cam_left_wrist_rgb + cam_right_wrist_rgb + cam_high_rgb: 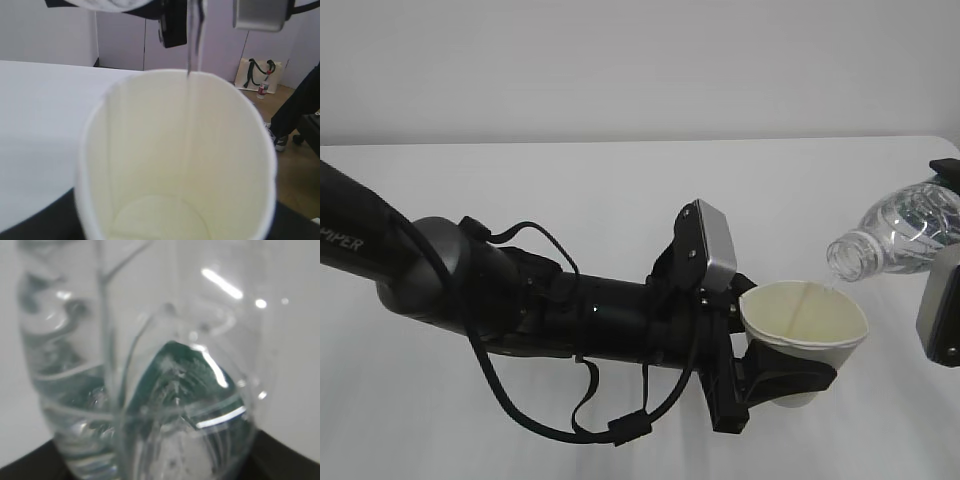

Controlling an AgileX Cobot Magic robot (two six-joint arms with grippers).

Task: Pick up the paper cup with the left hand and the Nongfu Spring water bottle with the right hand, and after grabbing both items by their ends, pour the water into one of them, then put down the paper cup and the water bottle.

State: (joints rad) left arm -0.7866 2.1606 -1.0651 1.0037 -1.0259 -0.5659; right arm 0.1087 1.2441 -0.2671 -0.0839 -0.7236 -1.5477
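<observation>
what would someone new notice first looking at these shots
The clear ribbed plastic bottle, tipped at the right edge with its open neck over the white tapered paper cup, sends a thin stream of water down onto the cup's far rim. The black left end effector holds the cup off the white table.

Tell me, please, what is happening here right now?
The left end effector holds a small white tapered paper cup above the white table. The right end effector, mostly out of frame, tips a clear ribbed plastic bottle over it, and a thin stream of clear water runs into the cup.
</observation>
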